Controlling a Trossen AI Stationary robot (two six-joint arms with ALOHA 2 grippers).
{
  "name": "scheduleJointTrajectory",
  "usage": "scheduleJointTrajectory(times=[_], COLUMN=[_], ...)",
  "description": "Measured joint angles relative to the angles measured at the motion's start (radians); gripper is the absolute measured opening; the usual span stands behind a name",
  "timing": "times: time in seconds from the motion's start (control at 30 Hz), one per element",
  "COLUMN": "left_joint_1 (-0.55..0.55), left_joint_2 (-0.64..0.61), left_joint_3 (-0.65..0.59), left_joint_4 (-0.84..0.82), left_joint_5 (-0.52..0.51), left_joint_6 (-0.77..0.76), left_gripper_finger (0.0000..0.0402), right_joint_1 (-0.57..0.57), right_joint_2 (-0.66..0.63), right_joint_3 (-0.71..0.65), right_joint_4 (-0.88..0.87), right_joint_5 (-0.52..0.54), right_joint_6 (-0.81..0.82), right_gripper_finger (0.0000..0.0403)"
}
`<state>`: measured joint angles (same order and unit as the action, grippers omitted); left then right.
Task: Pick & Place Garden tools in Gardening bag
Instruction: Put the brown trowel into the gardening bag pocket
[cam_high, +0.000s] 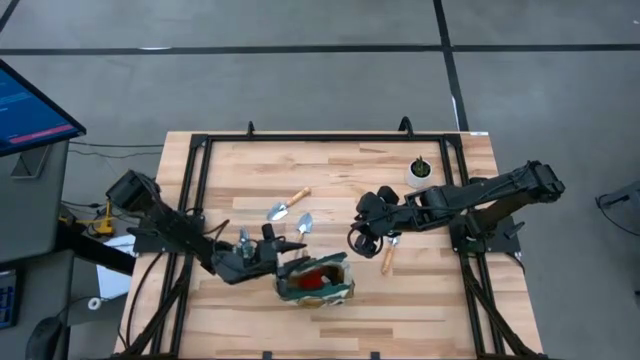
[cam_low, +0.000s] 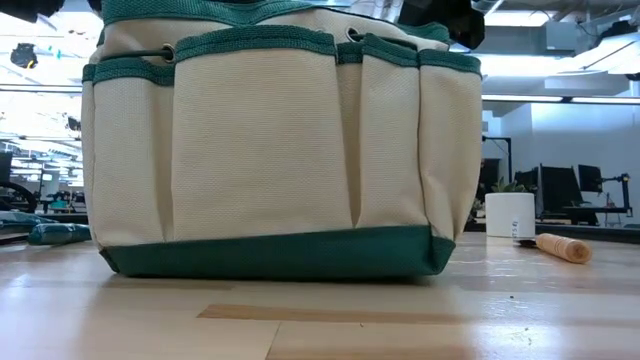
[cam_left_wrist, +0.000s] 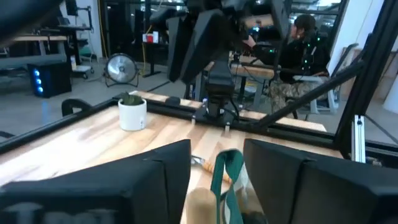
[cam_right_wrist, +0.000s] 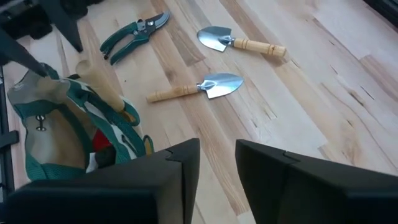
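Observation:
The gardening bag (cam_high: 316, 281) (cam_low: 270, 150), tan cloth with green trim and a red inside, stands near the table's front edge. A wooden tool handle (cam_right_wrist: 102, 84) sticks up out of it. My left gripper (cam_high: 288, 262) (cam_left_wrist: 216, 177) is level at the bag's left rim, open; the bag's green strap (cam_left_wrist: 221, 177) and the handle's end (cam_left_wrist: 199, 204) show past its gap. Two silver trowels (cam_right_wrist: 239, 43) (cam_right_wrist: 198, 89) and green pruning shears (cam_right_wrist: 132, 34) lie flat behind the bag. My right gripper (cam_high: 364, 238) (cam_right_wrist: 217, 163) hangs open above the table, with nothing between its fingers.
A small white pot (cam_high: 420, 172) (cam_low: 510, 214) with a plant stands at the back right. Another wooden-handled tool (cam_high: 388, 258) (cam_low: 562, 247) lies below my right arm. A black frame (cam_high: 200, 160) edges the table. A person sits in the room beyond.

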<state>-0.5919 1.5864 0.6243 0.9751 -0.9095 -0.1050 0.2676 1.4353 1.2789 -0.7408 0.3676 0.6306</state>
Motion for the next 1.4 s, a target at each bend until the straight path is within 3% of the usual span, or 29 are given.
scheduleJointTrajectory(times=[0.17,0.37,0.5,0.7,0.83,1.0,1.2,1.4], left_joint_1=[0.0,0.0,0.0,0.0,0.0,0.0,0.0,0.0], left_joint_2=[-0.078,-0.269,-0.397,-0.548,-0.631,-0.715,-0.804,-0.866], left_joint_3=[0.0,0.0,0.001,0.001,0.001,0.001,0.002,0.002], left_joint_4=[-0.011,-0.012,-0.015,-0.12,-0.238,-0.325,-0.399,-0.429], left_joint_5=[0.0,-0.054,-0.11,-0.207,-0.282,-0.295,-0.296,-0.296], left_joint_6=[0.052,0.172,0.248,0.316,0.318,0.319,0.318,0.318], left_gripper_finger=[0.0166,0.0168,0.0164,0.0166,0.0166,0.0166,0.0166,0.0166], right_joint_1=[-0.012,-0.038,-0.04,-0.04,-0.055,-0.053,-0.026,-0.041], right_joint_2=[-0.003,-0.011,-0.011,-0.011,-0.001,0.037,0.095,0.134], right_joint_3=[0.0,0.001,0.001,0.001,0.001,0.0,0.0,-0.016], right_joint_4=[-0.043,-0.213,-0.365,-0.49,-0.553,-0.589,-0.566,-0.602], right_joint_5=[0.0,0.0,0.0,-0.012,-0.089,-0.121,-0.184,-0.208], right_joint_6=[0.041,0.283,0.497,0.63,0.654,0.675,0.458,0.635], right_gripper_finger=[0.0137,0.018,0.0187,0.0181,0.018,0.0179,0.0174,0.0177])
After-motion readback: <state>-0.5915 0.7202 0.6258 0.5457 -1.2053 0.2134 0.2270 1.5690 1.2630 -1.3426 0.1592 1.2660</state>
